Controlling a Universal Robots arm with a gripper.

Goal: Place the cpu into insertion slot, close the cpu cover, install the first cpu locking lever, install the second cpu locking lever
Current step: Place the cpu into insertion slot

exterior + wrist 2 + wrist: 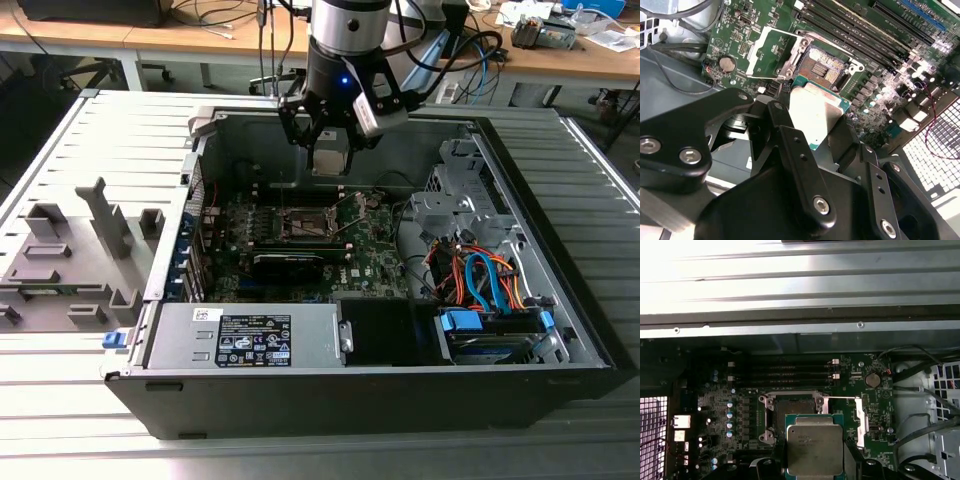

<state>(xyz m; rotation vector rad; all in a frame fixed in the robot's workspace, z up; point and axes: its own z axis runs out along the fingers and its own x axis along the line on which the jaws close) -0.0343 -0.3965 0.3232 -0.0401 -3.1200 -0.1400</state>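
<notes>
While clear of the insertion slot (825,67), fingers (784,122) tight around the cpu (815,117).

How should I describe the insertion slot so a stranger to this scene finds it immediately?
Inside the open black computer case lies a green motherboard. Near its middle, by the gripper holding the cpu, is the insertion slot: a square socket with dark centre and metal rim, unlike the long black memory slots beside it.

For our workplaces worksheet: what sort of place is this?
Likely a robotics lab or workshop: an open computer case lies on a slatted metal table, a robot arm with jaws holding a cpu hangs above the motherboard, and cable-strewn desks stand behind.
</notes>
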